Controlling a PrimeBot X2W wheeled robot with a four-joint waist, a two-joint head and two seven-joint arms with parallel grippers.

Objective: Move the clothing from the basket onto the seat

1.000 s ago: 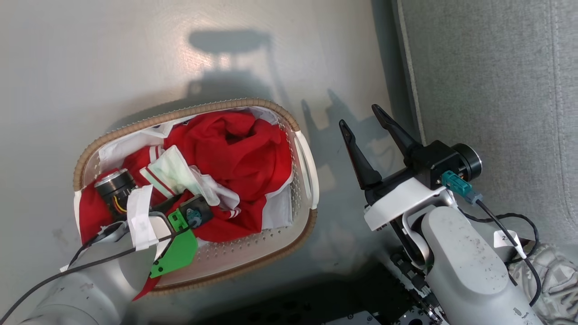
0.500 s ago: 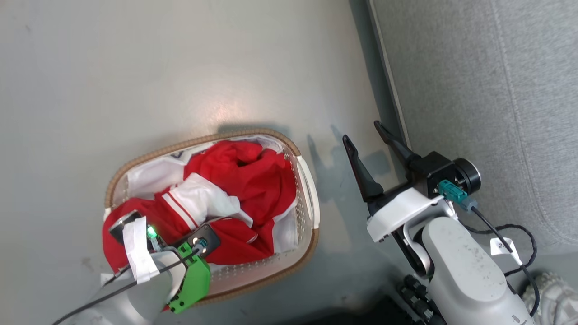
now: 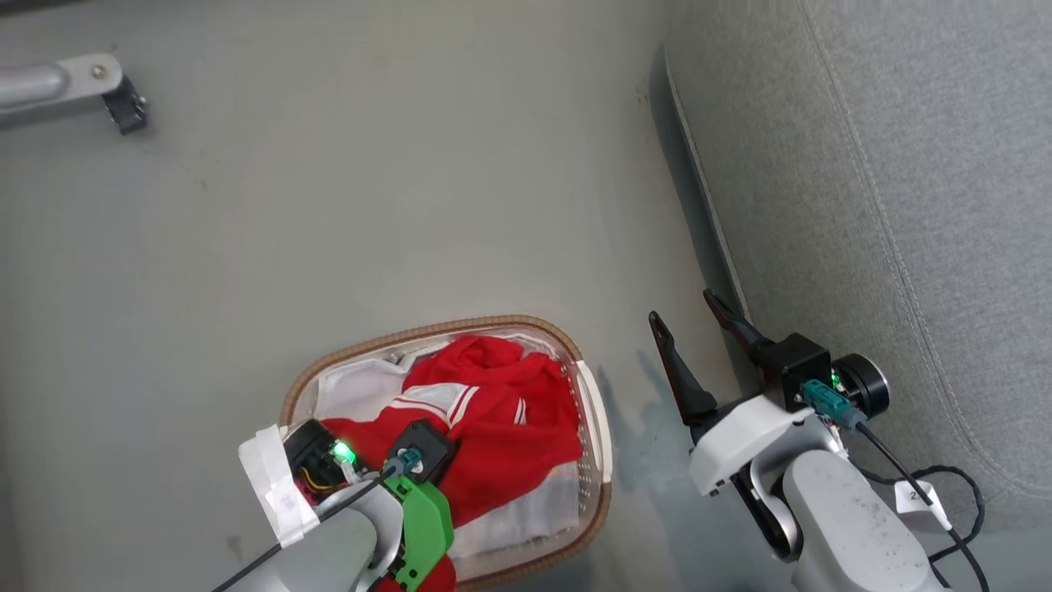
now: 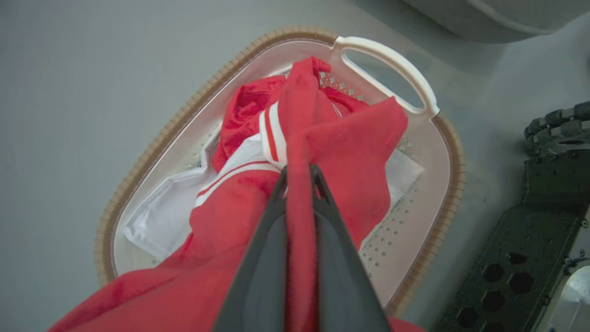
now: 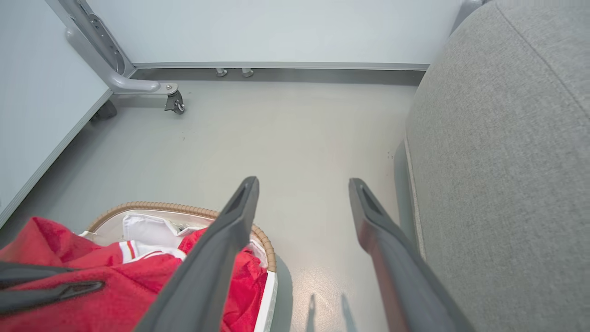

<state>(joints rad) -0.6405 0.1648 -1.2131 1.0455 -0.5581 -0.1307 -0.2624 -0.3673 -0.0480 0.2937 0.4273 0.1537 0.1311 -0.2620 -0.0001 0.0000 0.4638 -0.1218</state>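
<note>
The basket [image 3: 427,327] stands on the floor to the left of the seat [image 3: 904,205]. Red clothing [image 3: 501,411] with white striped trim fills it. In the left wrist view my left gripper [image 4: 299,169] is shut on a fold of the red clothing [image 4: 350,138], which is drawn up taut above the basket [image 4: 184,115]. The head view has the left wrist [image 3: 370,469] over the basket's near end, hiding the fingers. Between basket and seat my right gripper [image 3: 682,308] hangs open and holds nothing, its fingers [image 5: 303,181] wide apart beside the seat [image 5: 498,138].
A white liner cloth [image 3: 362,386] lies under the red clothing. A metal frame leg with a caster [image 5: 173,99] stands at the far left near the wall's baseboard [image 5: 276,66]. My dark base [image 4: 544,230] sits close to the basket. A black cable [image 3: 945,477] trails by the right forearm.
The head camera has swung, so the basket shows lower in the picture. My left gripper has risen with the red fabric, pulling it up from the heap. The right gripper stays open.
</note>
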